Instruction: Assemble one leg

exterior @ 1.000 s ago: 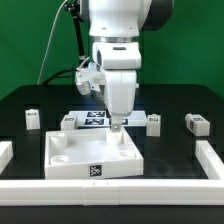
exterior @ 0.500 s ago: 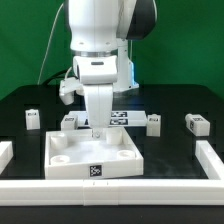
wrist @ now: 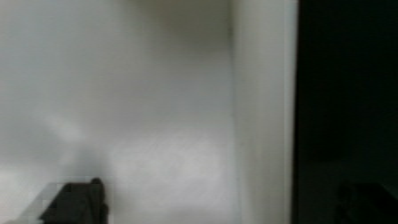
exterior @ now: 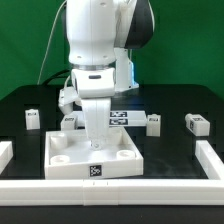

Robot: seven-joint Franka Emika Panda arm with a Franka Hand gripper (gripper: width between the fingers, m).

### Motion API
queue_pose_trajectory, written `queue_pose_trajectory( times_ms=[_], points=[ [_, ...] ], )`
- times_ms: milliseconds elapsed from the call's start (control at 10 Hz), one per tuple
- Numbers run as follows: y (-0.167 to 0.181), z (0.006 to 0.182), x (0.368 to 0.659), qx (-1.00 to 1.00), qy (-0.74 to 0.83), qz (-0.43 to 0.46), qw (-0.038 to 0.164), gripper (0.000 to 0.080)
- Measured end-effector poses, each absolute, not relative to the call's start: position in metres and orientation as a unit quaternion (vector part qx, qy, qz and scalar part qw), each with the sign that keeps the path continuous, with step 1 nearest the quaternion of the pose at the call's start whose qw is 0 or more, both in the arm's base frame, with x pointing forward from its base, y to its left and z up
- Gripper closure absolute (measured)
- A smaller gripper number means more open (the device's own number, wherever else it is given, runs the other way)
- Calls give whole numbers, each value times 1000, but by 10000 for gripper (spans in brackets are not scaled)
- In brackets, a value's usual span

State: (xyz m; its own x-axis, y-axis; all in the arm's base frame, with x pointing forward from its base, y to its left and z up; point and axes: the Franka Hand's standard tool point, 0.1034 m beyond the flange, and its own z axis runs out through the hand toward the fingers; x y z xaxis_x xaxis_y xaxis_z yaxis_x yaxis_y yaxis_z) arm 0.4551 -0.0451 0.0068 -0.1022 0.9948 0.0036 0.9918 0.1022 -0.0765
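Several small white legs with tags stand on the black table: one at the far left (exterior: 32,119), one beside the arm (exterior: 68,121), one right of centre (exterior: 153,122) and one at the far right (exterior: 195,123). My gripper (exterior: 95,143) hangs low astride the back edge of the large white square panel (exterior: 60,150), close to its surface. It holds no leg. In the wrist view the gripper (wrist: 222,205) looks down on the blurred white panel (wrist: 160,100). One dark fingertip (wrist: 75,200) shows, and the jaws stand wide apart with the panel's edge between them.
The marker board (exterior: 122,117) lies behind the panel, partly hidden by the arm. White rails edge the table at the exterior view's left (exterior: 6,152), right (exterior: 211,160) and front (exterior: 110,191).
The arm has moved to the exterior view's left and come down over the back edge of the white panel. The legs have not moved.
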Motion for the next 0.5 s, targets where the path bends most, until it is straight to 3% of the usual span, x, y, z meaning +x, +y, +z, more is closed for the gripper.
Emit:
queue_pose_trajectory(
  times_ms=[200, 400, 500],
  points=[
    [-42, 8, 456, -672, -740, 26, 26, 175],
    [-43, 7, 456, -672, -739, 27, 27, 536],
    [-43, 7, 456, -672, -739, 27, 27, 536]
  ],
)
